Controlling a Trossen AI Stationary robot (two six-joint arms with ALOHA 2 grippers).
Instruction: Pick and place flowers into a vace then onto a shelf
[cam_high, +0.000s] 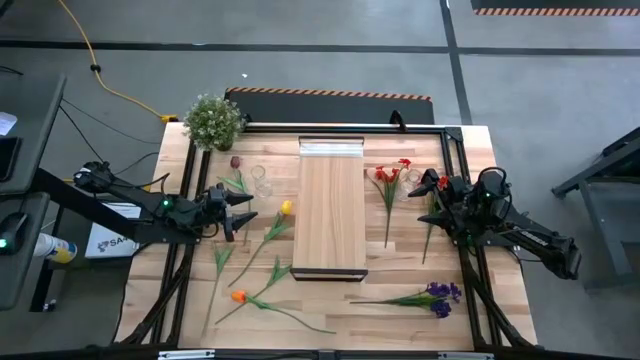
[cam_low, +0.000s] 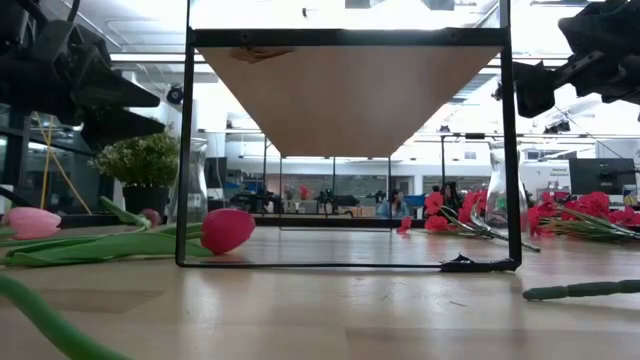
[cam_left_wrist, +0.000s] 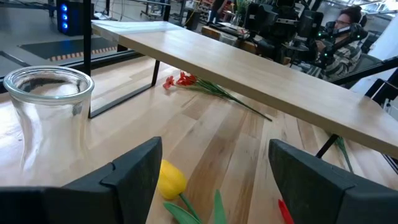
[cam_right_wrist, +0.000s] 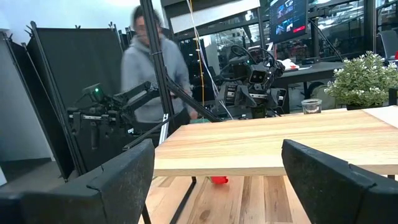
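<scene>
The shelf (cam_high: 331, 212) stands raised on dark legs in the middle of the table. Flowers lie flat on the tabletop on both sides of it: a yellow one (cam_high: 286, 208), an orange one (cam_high: 238, 296), a maroon one (cam_high: 236, 162), red ones (cam_high: 388, 175) and a purple one (cam_high: 440, 296). One small clear glass vase stands upright left of the shelf. My left gripper (cam_high: 245, 210) hovers open just left of the yellow flower (cam_left_wrist: 171, 180), with the vase (cam_left_wrist: 46, 106) beside it. My right gripper (cam_high: 420, 187) hovers open right of the shelf (cam_right_wrist: 280, 143), facing it.
A bushy potted plant (cam_high: 213, 120) stands at the far left corner. A dark frame (cam_high: 440, 130) runs around the table. Another clear glass (cam_high: 410, 185) stands by the red flowers. A person (cam_right_wrist: 149, 68) is in the room beyond the table. Bare wood lies at the near middle (cam_high: 340, 310).
</scene>
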